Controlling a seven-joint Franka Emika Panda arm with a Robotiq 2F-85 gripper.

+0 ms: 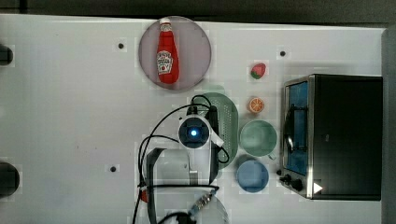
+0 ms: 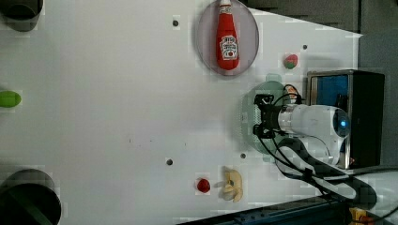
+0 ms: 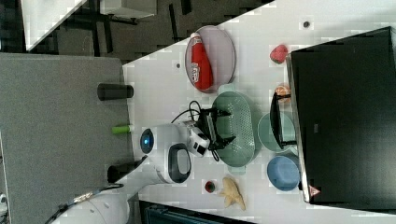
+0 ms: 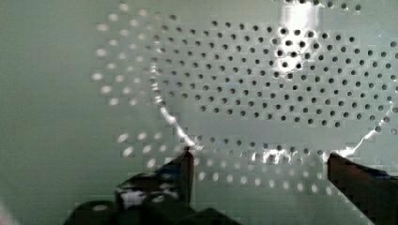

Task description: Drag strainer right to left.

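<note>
Looking down from the top view, I have the gripper (image 3: 225, 126) spread wide over the strainer (image 1: 228, 122), its two fingers (image 4: 185, 168) parted with nothing between them but the perforated mint-green wall (the wrist view puts both tips right at the colander's inner surface, though I can't tell whether they actually touch it). It holds nothing.

The strainer sits on the white table (image 1: 70, 116) near the middle, with its long axis running up and down in the top view. Just beside it on the top view's right are the plain green bowl (image 1: 258, 138) and, below that, the blue bowl (image 1: 252, 176). A small orange slice (image 1: 256, 105) lies near the strainer's upper right in that view, and a strawberry-like toy (image 1: 258, 70) further up. The black toaster oven (image 1: 345, 135) stands at the top view's right, beyond the bowls.

Above the strainer in the top view, a grey plate (image 1: 196, 51) carries a red ketchup bottle (image 1: 167, 53) lying on its side; the plate's rim comes close to the strainer's upper tab handle.

In the left view, a small red item (image 2: 203, 185) and a pale yellow bunch of bananas (image 2: 232, 185) lie near the table's lower edge, well apart from the strainer.
</note>
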